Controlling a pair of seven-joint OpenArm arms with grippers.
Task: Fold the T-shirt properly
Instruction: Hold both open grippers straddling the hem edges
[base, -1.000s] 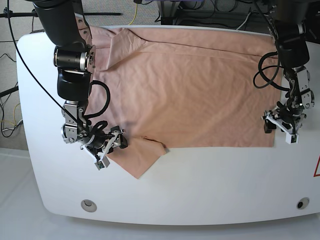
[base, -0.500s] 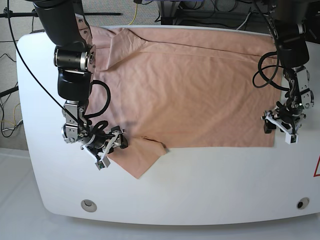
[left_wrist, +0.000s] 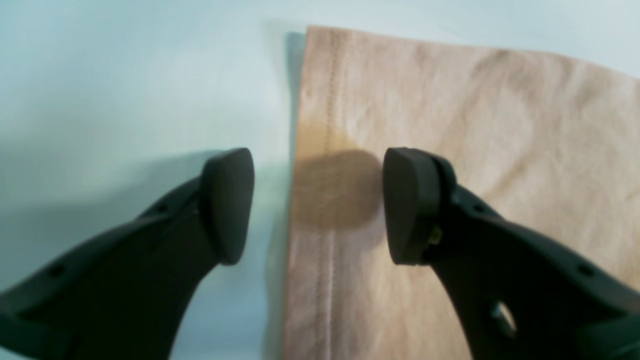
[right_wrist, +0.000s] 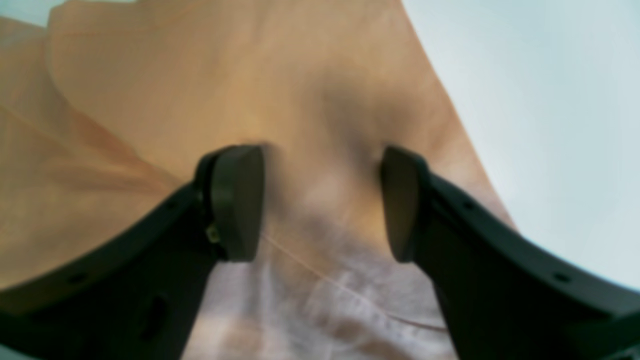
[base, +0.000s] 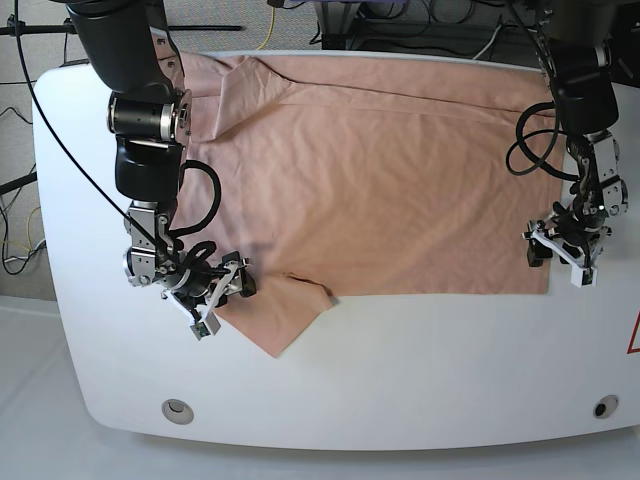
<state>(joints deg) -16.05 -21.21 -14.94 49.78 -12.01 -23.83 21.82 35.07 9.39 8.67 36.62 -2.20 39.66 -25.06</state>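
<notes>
With both jaws apart, the left gripper (left_wrist: 317, 205) straddling the T-shirt (base: 380, 180) hem risks pinching nothing, while the right gripper (right_wrist: 320, 202) may bunch the sleeve.

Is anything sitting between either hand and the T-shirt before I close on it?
Nothing visible. The left hand is open, straddling the hemmed edge of the T-shirt, with one fingertip over the bare table. The right hand is open directly over the fabric near the sleeve.
</notes>
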